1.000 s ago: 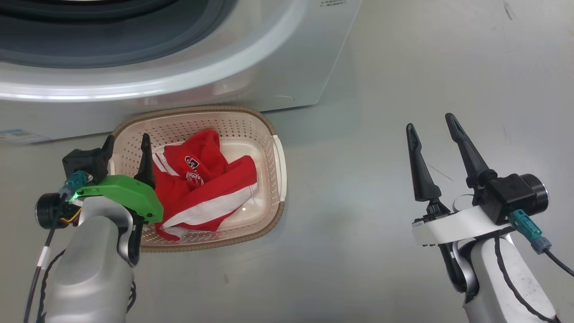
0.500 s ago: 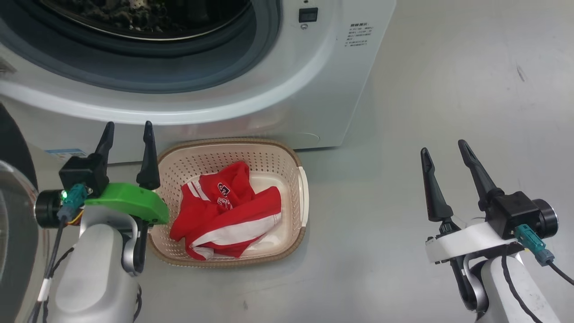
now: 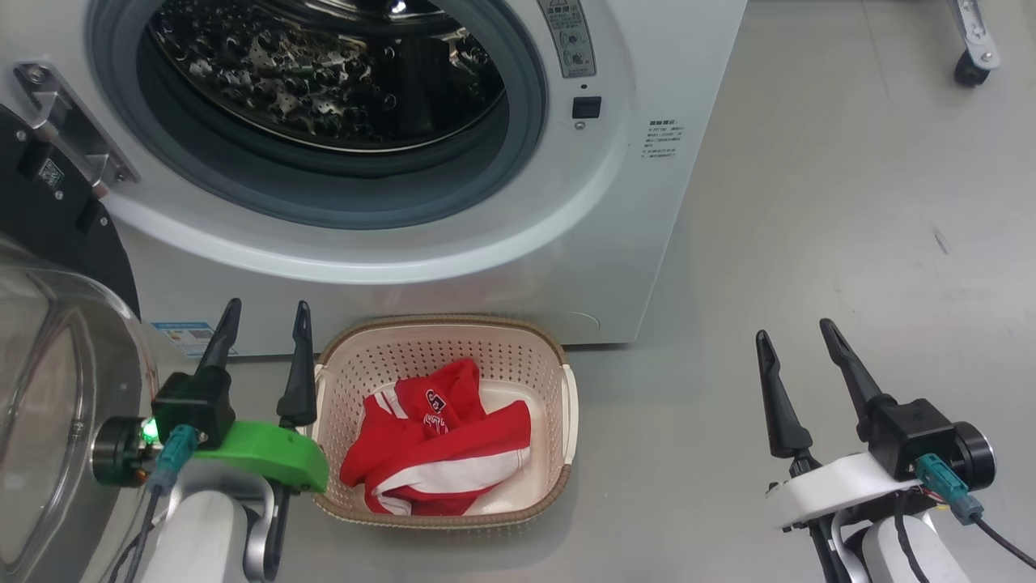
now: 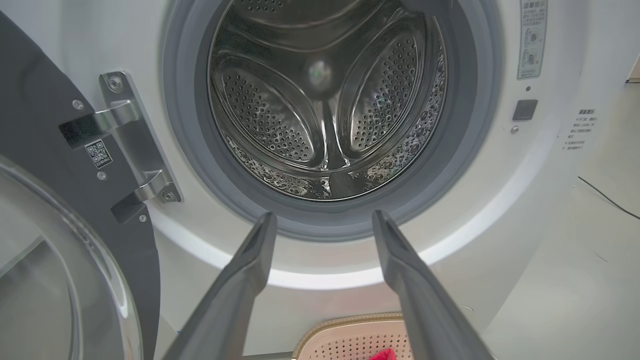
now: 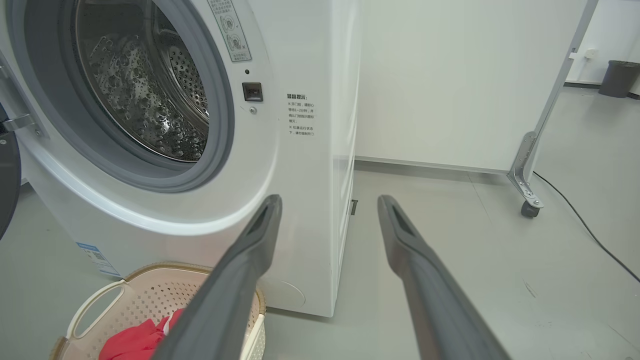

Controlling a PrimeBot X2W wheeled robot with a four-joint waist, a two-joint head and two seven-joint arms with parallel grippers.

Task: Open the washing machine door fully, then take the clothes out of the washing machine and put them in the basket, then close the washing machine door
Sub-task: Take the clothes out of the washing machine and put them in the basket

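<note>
The white washing machine (image 3: 631, 210) stands open, its steel drum (image 3: 324, 73) showing no clothes inside. Its black door (image 3: 57, 202) with the clear glass bowl (image 3: 57, 389) is swung out at the left. Red clothes (image 3: 441, 453) with white stripes lie in the cream basket (image 3: 558, 380) on the floor before the machine. My left gripper (image 3: 263, 312) is open and empty, just left of the basket. My right gripper (image 3: 797, 336) is open and empty over bare floor at the right. The left wrist view looks into the drum (image 4: 325, 100) past the door hinge (image 4: 130, 145).
A grey floor (image 3: 809, 202) spreads to the right of the machine. A wheeled frame leg (image 5: 530, 200) and a dark cable (image 5: 585, 225) lie beyond it near a white wall. A dark bin (image 5: 617, 77) stands far back.
The head camera has tilted up: more of the machine front and the drum now show, and the basket sits lower in view. Both grippers stay open and empty.
</note>
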